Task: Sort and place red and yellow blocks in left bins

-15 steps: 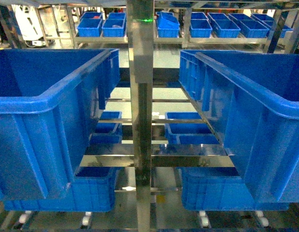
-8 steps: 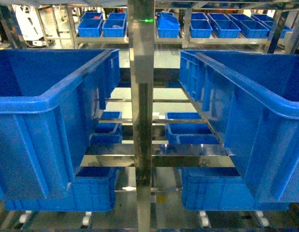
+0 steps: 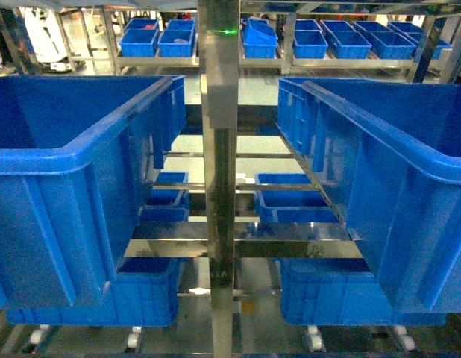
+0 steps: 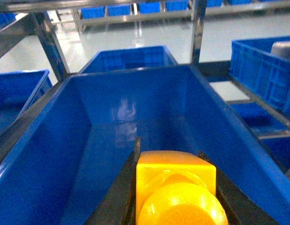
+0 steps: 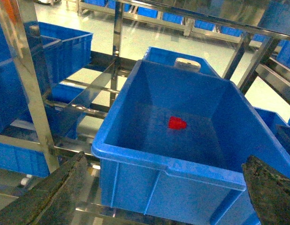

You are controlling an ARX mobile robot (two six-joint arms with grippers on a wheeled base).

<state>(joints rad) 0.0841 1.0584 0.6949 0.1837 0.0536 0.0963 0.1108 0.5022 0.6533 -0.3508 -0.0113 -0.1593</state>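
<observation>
Left hand (image 4: 175, 187): clenched on yellow block (image 4: 175, 180), held over the bin (image 4: 51, 140) ahead for dropping.
Right hand (image 5: 164, 187): released, above red block (image 5: 177, 123).

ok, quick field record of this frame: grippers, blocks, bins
left gripper: shut on yellow block, held above the left bin
left bin contents: none visible
right gripper: open, holding nothing, above the right bin
right bin contents: one red block on the floor
head view: neither gripper in frame; steel post between the two bins
</observation>
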